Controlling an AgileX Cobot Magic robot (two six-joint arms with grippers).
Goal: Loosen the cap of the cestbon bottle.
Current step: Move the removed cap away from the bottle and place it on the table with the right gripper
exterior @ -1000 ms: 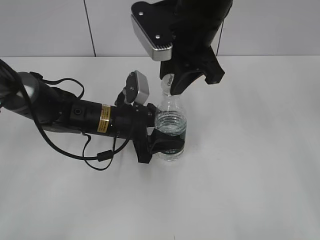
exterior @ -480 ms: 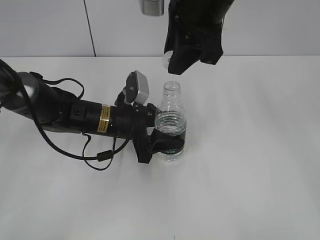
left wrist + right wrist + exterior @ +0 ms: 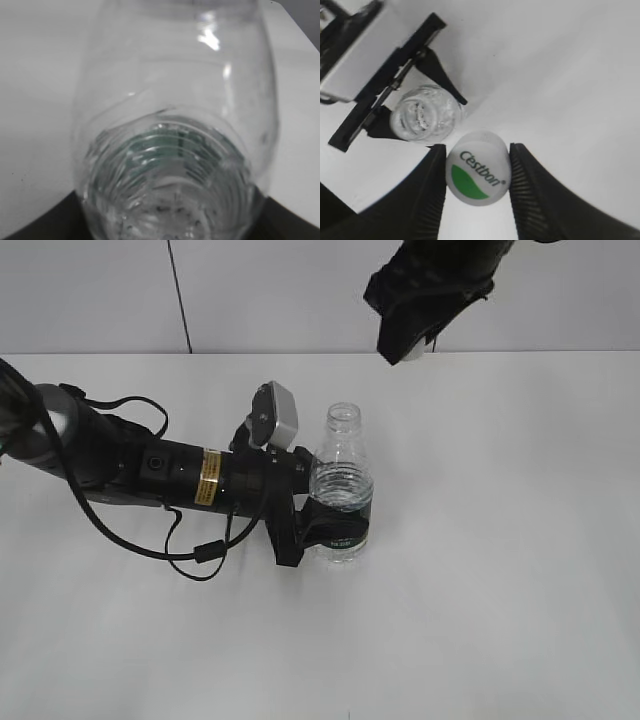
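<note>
The clear cestbon bottle [image 3: 342, 485] stands upright on the white table, its neck open and bare. My left gripper [image 3: 322, 527] is shut on its dark green label band, and the bottle [image 3: 175, 150] fills the left wrist view. The white cap [image 3: 478, 168], with a green leaf patch and the word Cestbon, sits off the bottle, pinched between the black fingers [image 3: 430, 195] of my right gripper [image 3: 478, 172]. That gripper [image 3: 418, 340] hangs high at the upper right, away from the bottle's mouth [image 3: 424, 114]; of the cap only a white sliver shows there.
The left arm [image 3: 150, 472] lies low across the table's left side with a looping black cable [image 3: 200, 550]. A grey wall [image 3: 200, 290] with a dark seam runs behind the white table [image 3: 500, 570].
The right gripper has lifted the cap off the bottle's neck and carried it up and to the right. The left gripper and bottle have stayed still.
</note>
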